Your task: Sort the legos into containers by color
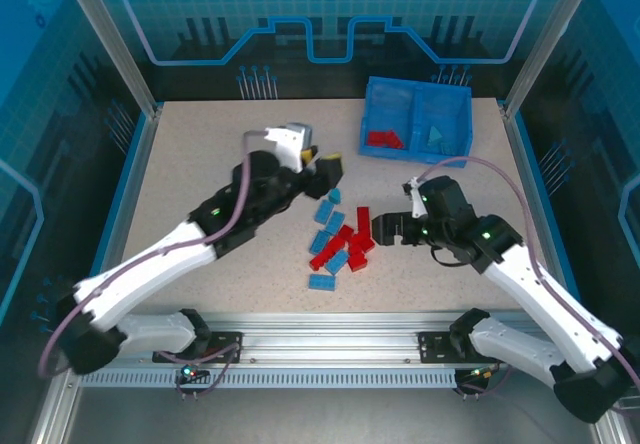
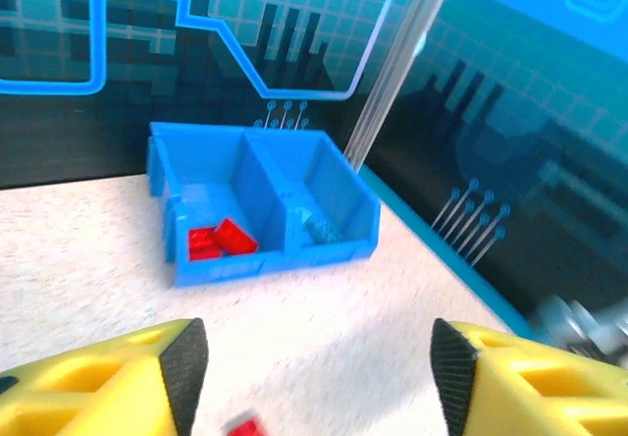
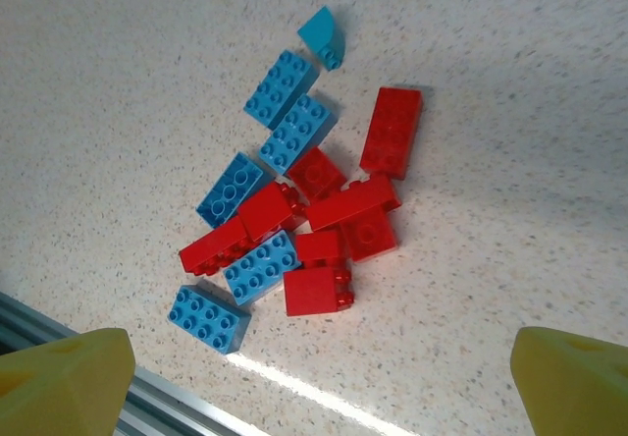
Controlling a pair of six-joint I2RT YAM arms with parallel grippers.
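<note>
We're mid-sort: left tool [image 2: 319, 372] and right tool [image 3: 319, 382] both spread, empty (pile [image 3: 324, 210] unsorted). Next we pick one off it, match bin [image 2: 265, 259] side.

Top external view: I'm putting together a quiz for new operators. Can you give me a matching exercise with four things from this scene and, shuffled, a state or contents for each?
Things
1. left compartment
2. right compartment
3. pile of legos
4. left gripper

States
A. open, holding nothing
B. red and blue mixed, lying on the table
C. holds red bricks
D. holds light blue bricks

Pairs: 1-C, 2-D, 3-B, 4-A
</note>
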